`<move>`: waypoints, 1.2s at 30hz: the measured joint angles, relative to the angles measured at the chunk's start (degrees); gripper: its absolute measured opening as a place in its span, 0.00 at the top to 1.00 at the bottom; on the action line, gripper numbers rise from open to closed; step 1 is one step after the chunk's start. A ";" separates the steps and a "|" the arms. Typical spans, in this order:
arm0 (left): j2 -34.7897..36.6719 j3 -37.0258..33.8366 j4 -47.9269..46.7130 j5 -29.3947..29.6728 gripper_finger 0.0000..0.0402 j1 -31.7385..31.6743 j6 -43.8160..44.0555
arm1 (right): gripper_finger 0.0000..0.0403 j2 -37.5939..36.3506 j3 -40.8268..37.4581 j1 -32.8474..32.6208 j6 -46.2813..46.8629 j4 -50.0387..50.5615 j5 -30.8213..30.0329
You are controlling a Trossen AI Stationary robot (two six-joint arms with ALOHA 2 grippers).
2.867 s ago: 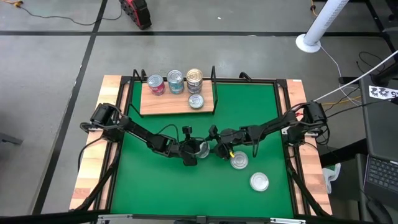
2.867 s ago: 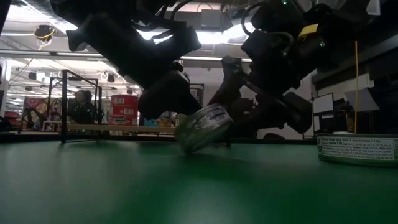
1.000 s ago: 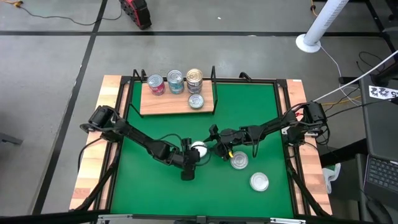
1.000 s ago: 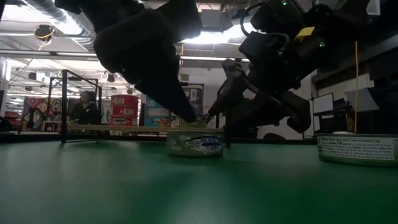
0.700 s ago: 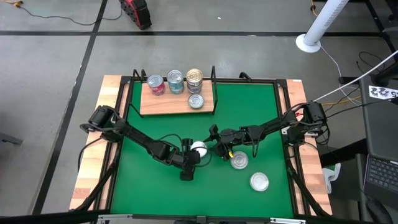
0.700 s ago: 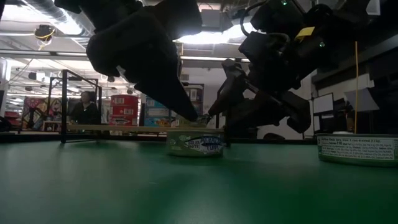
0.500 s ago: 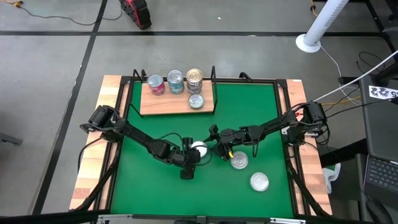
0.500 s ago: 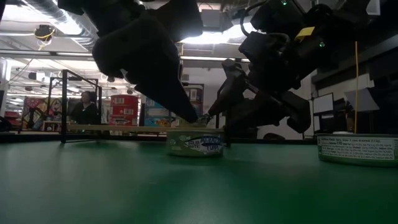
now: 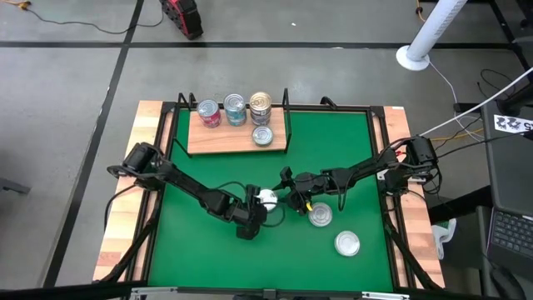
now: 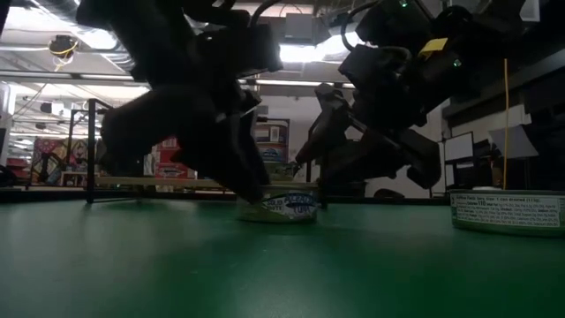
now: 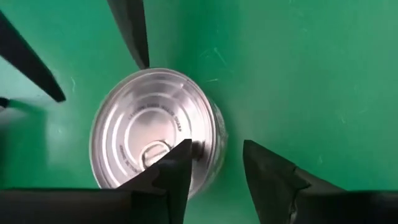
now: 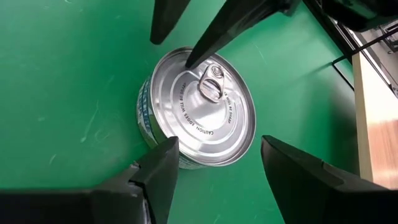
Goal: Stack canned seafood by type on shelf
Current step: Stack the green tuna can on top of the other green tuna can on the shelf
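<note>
A squat can (image 11: 155, 134) with a silver pull-tab lid and a blue label (image 10: 287, 207) sits flat on the green mat (image 9: 333, 150), between my two grippers. My left gripper (image 11: 214, 152) is open and comes at the can from the near left. It straddles the can's rim, one finger over the lid and one outside the can. My right gripper (image 12: 217, 142) is open on the can's right, its fingers slanting down toward the can. The shelf (image 9: 225, 140) at the far left carries several cans, three of them (image 9: 236, 109) in a row along its back. My left gripper has one fingertip (image 12: 189, 61) down on or just over the lid beside the pull tab (image 12: 211, 84); I cannot tell whether it touches. Its other finger (image 12: 165, 22) stands outside the rim, apart from the can. My right gripper has one fingertip (image 11: 142, 59) at the can's rim; I cannot tell whether it touches either.
Two more cans lie on the mat right of the grippers, one (image 9: 320, 217) close by and one (image 9: 347, 243) nearer the front edge. A black frame (image 9: 379, 133) borders the mat. A white pole base (image 9: 414, 57) stands on the floor beyond the table.
My left gripper has opened from shut, rolled about its own axis and sunk a little over the can. The can has come down flat from a tilt, and my right gripper has kept still.
</note>
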State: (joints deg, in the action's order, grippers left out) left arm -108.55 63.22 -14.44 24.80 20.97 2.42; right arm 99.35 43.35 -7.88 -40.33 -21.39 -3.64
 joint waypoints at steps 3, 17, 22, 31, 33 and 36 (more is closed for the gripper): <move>-0.55 0.05 0.19 0.57 0.68 0.03 -1.92 | 0.44 0.00 0.00 0.00 0.01 -0.32 0.00; -0.68 0.07 0.23 4.33 0.99 -0.62 -4.00 | 0.44 -0.01 0.00 -0.04 0.02 -2.55 1.12; -0.51 0.07 0.12 4.19 0.99 -1.35 -3.63 | 0.44 0.00 0.00 -0.07 0.02 -2.53 2.67; -0.49 1.48 -0.29 3.96 1.00 -2.81 5.38 | 0.44 -0.02 0.00 -0.07 0.02 -1.72 3.23; -0.44 2.13 -0.17 3.95 1.00 -3.21 6.87 | 0.44 -0.02 0.00 -0.07 0.02 -1.13 3.23; -0.44 2.95 -0.18 3.91 1.00 -3.86 8.51 | 0.44 -0.02 0.00 -0.04 0.02 -0.47 3.23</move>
State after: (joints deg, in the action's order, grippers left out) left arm -108.99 66.17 -14.62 28.71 17.11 10.93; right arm 99.33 43.35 -7.92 -40.32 -21.86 -0.41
